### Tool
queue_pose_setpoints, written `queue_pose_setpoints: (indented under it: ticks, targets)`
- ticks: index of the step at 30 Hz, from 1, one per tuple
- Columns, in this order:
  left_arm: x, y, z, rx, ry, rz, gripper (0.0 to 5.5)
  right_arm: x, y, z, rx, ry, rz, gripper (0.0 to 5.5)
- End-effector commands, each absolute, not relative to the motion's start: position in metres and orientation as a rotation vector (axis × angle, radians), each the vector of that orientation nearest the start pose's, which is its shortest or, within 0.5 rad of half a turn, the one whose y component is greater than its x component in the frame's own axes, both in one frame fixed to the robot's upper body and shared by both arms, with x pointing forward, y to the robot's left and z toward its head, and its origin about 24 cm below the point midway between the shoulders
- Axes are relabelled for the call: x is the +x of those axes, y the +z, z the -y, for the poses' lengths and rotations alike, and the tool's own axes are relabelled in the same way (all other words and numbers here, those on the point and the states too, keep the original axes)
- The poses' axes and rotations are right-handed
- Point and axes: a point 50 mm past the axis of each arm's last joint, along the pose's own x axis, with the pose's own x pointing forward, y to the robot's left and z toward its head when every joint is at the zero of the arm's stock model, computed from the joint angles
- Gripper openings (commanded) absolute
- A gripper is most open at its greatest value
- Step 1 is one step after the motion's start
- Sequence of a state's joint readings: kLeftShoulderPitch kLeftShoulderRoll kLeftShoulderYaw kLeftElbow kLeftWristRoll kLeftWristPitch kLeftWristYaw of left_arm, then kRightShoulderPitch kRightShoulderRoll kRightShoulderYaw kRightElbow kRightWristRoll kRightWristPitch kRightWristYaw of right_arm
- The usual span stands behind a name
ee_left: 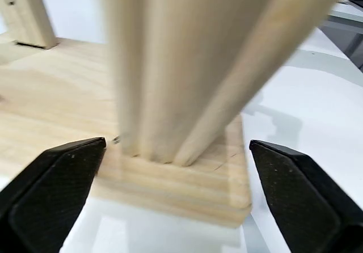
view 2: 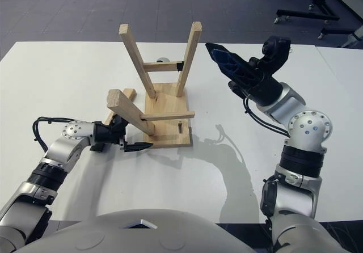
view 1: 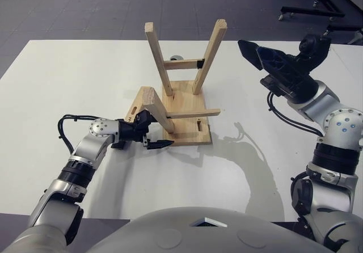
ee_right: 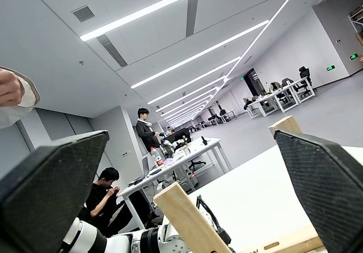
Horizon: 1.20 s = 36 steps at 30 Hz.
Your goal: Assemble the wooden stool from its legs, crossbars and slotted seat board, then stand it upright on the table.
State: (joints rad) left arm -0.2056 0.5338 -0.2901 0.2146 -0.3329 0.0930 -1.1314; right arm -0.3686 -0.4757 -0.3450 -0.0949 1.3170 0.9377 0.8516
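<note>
Pale wooden stool point(view 1: 180, 88) lies inverted at centre frame of the head views on a white rectangular table point(view 1: 68, 88), nearer the far edge than the near one. Its slotted rectangular seat board point(view 1: 184, 94) is flat on the surface. Two rear legs point(view 1: 211, 51) stand up and splay outward, joined by a rear crossbar point(view 1: 180, 64) with a dark piece at its right end. A third, front leg point(view 1: 157, 110) tilts toward the upper left of the frame, and a second crossbar point(view 1: 195, 114) runs from it to the right. A flat wooden piece with a slot point(view 1: 134, 108) lies just beside the board's left edge, partly hidden. A small grey object point(view 1: 176, 57) sits behind the stool, too small to identify. The left gripper point(view 1: 152, 131) is low at the board's front-left corner, jaws apart on either side of the tilted leg's base, with no contact visible. The right gripper point(view 1: 252, 50) is raised at upper right, clear of the stool, jaws apart and holding nothing. Bare table surface extends left, right and in front of the stool.
</note>
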Motion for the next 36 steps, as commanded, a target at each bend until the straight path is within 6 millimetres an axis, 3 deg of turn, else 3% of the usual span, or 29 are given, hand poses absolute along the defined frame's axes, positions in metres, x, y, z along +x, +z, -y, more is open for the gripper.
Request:
queue_pose_setpoints:
  ticks: [1,5,8,15,17,19,22,24,27,31,36]
  targets:
    - [0.249,0.057,-0.165,0.109,-1.317,-0.271,5.32,0.257,0.185,0.193,0.796,1.282,0.064,5.40]
    - [0.249,0.090,-0.168,0.070,-1.321,-0.170,5.37,0.257,0.185,0.194,0.800,1.280,0.068,5.40]
    - [0.238,0.110,-0.176,0.063,-1.362,-0.157,5.37,0.257,0.186,0.196,0.808,1.278,0.074,5.40]
    - [0.215,0.118,-0.212,0.187,-1.344,-0.278,5.37,0.256,0.185,0.199,0.810,1.268,0.074,5.40]
    - [0.219,0.136,-0.231,0.215,-1.245,-0.233,5.37,0.256,0.187,0.201,0.812,1.261,0.084,5.40]
    - [0.227,0.160,-0.256,0.249,-1.067,-0.162,5.37,0.257,0.189,0.204,0.817,1.248,0.102,5.40]
    - [0.239,0.183,-0.278,0.226,-0.800,-0.125,5.37,0.256,0.191,0.211,0.821,1.216,0.128,5.40]
    - [0.245,0.186,-0.274,0.205,-0.666,-0.155,5.37,0.257,0.191,0.212,0.818,1.199,0.133,5.40]
    - [0.252,0.176,-0.235,0.138,-0.630,-0.272,5.37,0.258,0.189,0.209,0.795,1.153,0.120,5.40]
    - [0.253,0.148,-0.189,0.095,-0.563,-0.475,5.37,0.256,0.186,0.206,0.792,1.096,0.108,5.40]
    - [0.259,0.119,-0.188,0.172,-0.240,-0.641,5.37,0.251,0.181,0.202,0.806,1.068,0.111,5.40]
